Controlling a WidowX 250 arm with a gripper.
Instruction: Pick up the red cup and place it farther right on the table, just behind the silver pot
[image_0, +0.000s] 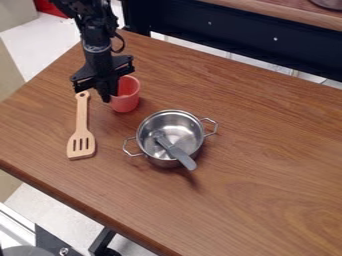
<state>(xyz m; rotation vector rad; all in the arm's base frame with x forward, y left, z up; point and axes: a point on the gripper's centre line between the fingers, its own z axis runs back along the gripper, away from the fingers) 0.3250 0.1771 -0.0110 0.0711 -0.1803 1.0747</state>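
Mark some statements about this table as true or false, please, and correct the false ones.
1. The pale wooden slotted spatula lies on the brown wooden table. True.
2. The grey utensil rests in the round silver metal pot, its end over the rim. True.
3. The pot is covered by a lid. False: it is open.
4. The black gripper is at the red plastic cup. True.
5. The cup lies on its side. False: it stands upright.

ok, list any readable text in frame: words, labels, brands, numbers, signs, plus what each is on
None readable.
Red cup, pot, wooden spatula, grey-handled utensil: no text I can make out.
Robot arm: any markings too small or blurred to read.
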